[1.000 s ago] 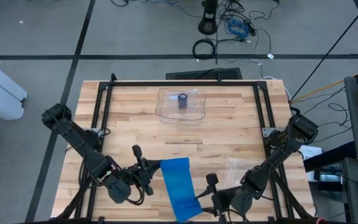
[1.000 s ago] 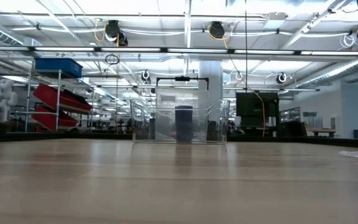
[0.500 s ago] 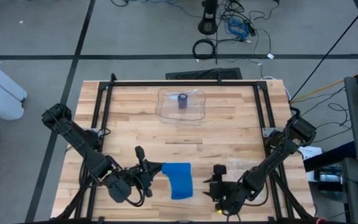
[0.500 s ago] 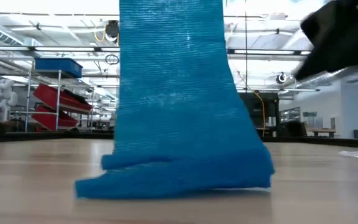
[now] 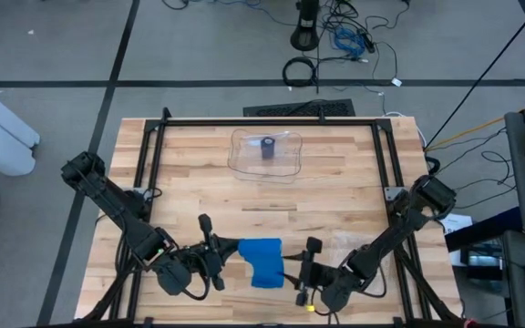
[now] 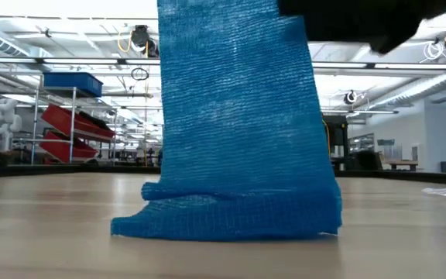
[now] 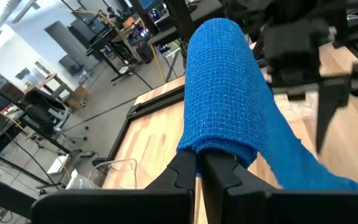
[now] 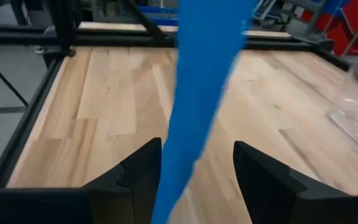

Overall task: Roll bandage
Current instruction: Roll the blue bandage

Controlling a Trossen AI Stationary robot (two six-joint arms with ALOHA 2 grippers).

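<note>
Bandage (image 5: 262,262) near table's (image 5: 335,196) front edge, between both arms

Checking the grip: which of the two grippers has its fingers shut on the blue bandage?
The left gripper, pinching the blue mesh bandage's edge. The right gripper's fingers stand apart around it.

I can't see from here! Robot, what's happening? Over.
Left end effector shut on blue bandage. Right end effector open around it. Nothing blocking. Over.
</note>
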